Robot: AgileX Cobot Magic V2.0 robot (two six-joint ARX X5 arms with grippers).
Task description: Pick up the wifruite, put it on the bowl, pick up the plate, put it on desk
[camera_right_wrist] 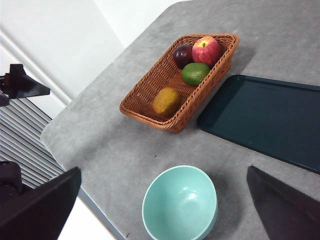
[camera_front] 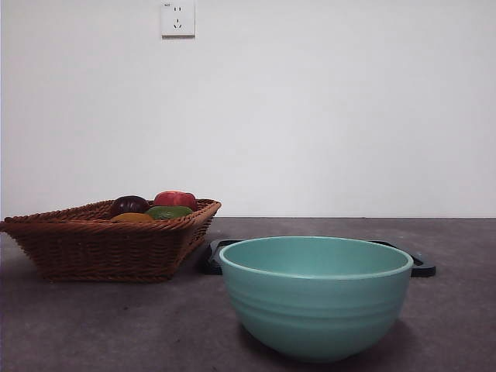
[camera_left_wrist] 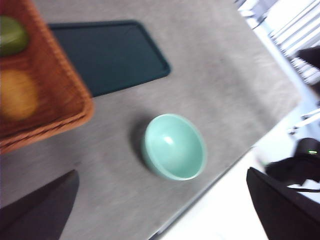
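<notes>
The bowl (camera_front: pixel 315 298) sat empty; both grippers hung wide open, and crowding neighbours risked a misgrasp of the wifruite (camera_right_wrist: pixel 167 101)

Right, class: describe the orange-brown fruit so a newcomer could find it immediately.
Start at the woven basket beside the dark tray. Four fruits lie in it; the orange-brown fruit sits alone at one end, away from the purple, red and green ones clustered at the other.
</notes>
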